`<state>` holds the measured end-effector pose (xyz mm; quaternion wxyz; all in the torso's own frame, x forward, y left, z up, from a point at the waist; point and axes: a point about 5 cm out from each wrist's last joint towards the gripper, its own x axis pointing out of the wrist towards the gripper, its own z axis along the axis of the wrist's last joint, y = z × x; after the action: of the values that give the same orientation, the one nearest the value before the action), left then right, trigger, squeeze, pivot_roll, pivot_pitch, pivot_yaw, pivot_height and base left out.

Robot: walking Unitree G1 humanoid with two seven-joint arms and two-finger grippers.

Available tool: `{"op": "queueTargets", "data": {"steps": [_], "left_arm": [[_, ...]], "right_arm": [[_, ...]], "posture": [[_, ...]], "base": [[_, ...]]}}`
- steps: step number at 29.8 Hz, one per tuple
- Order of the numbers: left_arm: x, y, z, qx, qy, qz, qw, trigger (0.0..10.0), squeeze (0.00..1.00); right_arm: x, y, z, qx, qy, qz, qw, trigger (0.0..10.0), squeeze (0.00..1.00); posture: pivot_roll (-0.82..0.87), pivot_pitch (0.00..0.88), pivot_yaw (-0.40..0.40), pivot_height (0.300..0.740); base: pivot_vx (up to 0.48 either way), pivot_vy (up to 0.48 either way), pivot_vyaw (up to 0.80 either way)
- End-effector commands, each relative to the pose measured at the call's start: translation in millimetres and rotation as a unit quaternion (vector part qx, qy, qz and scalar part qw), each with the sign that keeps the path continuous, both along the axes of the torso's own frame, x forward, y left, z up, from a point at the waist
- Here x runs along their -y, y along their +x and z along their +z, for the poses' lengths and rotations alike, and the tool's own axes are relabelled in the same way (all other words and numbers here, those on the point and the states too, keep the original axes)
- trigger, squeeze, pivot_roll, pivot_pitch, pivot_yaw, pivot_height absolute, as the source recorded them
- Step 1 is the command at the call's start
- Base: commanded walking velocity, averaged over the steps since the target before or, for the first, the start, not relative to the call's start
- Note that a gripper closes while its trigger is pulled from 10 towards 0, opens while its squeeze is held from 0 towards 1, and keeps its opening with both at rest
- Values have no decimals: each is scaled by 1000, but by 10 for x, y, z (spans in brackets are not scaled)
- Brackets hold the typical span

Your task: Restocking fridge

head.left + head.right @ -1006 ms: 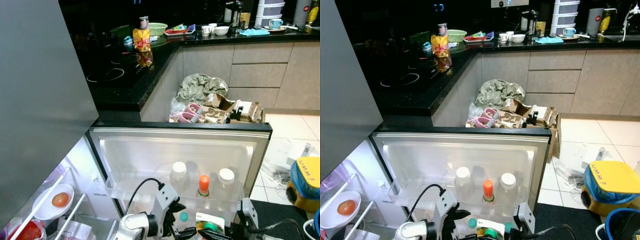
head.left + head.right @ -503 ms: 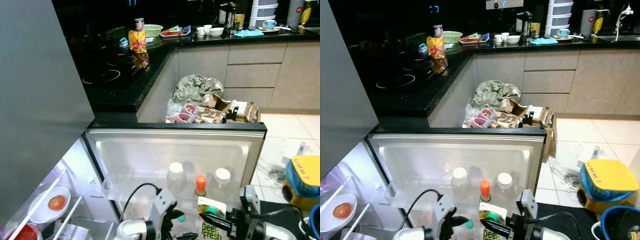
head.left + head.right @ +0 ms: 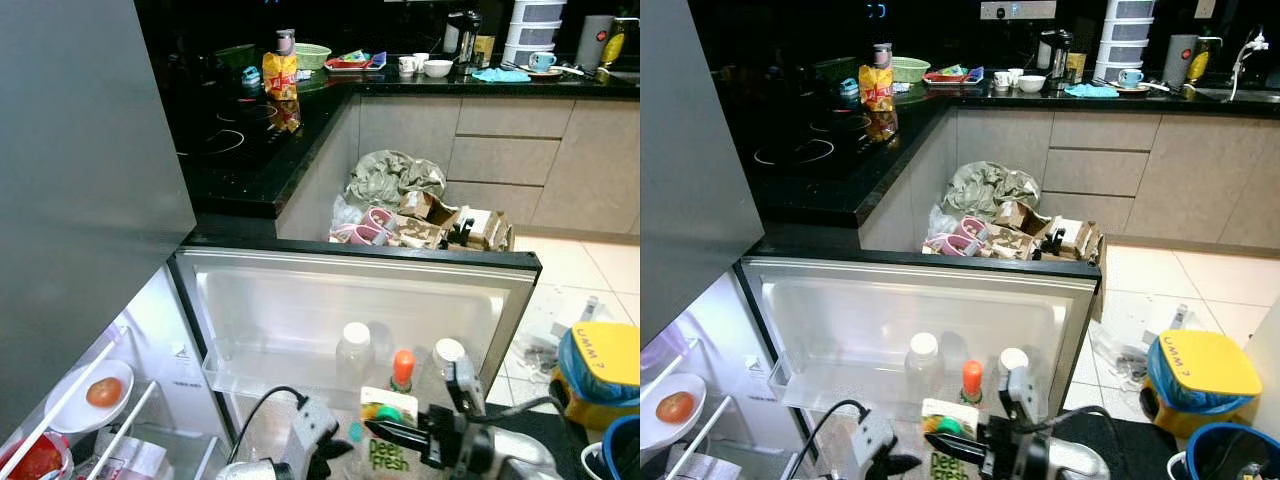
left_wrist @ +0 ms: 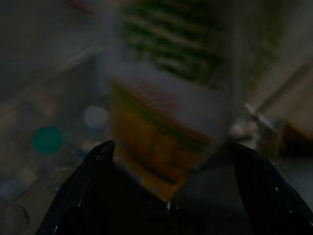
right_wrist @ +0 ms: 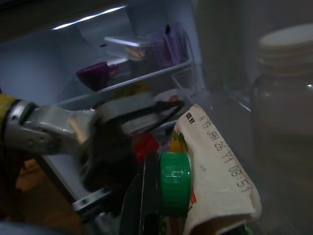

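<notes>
A juice carton (image 3: pixel 384 456) with a green cap (image 5: pixel 174 183) hangs upright just in front of the open fridge door's shelf (image 3: pixel 240 372). My right gripper (image 3: pixel 388 432) is shut on its top, one black finger (image 5: pixel 145 196) lying against the cap. On the door shelf stand a clear white-capped bottle (image 3: pixel 355 346), a small orange-capped bottle (image 3: pixel 403 368) and a white-lidded jar (image 3: pixel 449 352). My left gripper (image 3: pixel 322 464) sits low, left of the carton; in its wrist view its fingers (image 4: pixel 98 166) are spread wide with the blurred carton (image 4: pixel 166 112) ahead of them.
Inside the fridge at lower left, a white plate (image 3: pixel 75 410) holds a tomato (image 3: pixel 103 392). Beyond the door lies a heap of boxes and bags (image 3: pixel 430 215). A yellow-lidded blue bin (image 3: pixel 605 362) stands on the floor at right. A black counter (image 3: pixel 250 160) runs behind.
My right gripper has carried the carton up and to the left, closer to the door shelf. The left gripper has sunk toward the lower edge. The camera has shifted slightly.
</notes>
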<state>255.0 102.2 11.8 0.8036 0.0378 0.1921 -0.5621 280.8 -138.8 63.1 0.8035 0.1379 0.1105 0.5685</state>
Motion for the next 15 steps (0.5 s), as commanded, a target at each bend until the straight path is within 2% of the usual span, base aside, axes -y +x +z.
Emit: {"op": "queueTargets", "data": {"steps": [1, 3, 4, 8, 12, 15], "left_arm": [[-114, -35, -53, -8, 27, 3, 1000, 10000, 0], [-237, 21, -67, 2, 47, 46, 998, 10000, 0], [-237, 21, -67, 2, 47, 46, 998, 10000, 0], [-555, 60, -133, 4, 103, 136, 985, 10000, 0], [-661, -20, -174, 1, 109, 148, 983, 10000, 0], [-679, -50, -190, 0, 112, 156, 981, 10000, 0]], "right_arm": [[42, 20, -10, 4, -13, -15, 1000, 10000, 0], [57, 13, -50, 5, -35, -20, 999, 10000, 0], [57, 13, -50, 5, -35, -20, 999, 10000, 0], [42, -42, -157, 0, -63, -36, 997, 10000, 0], [-18, -114, -239, -10, -64, -34, 997, 10000, 0], [-72, -129, -271, -16, -62, -36, 997, 10000, 0]], "posture": [[-57, 57, -11, 740], [-58, 62, -8, 740], [-58, 62, -8, 740], [-58, 62, -10, 740], [-48, 62, -11, 740], [-48, 62, -11, 740]], "base": [[0, 0, 0], [0, 0, 0], [0, 0, 0], [0, 0, 0], [0, 0, 0], [0, 0, 0]]}}
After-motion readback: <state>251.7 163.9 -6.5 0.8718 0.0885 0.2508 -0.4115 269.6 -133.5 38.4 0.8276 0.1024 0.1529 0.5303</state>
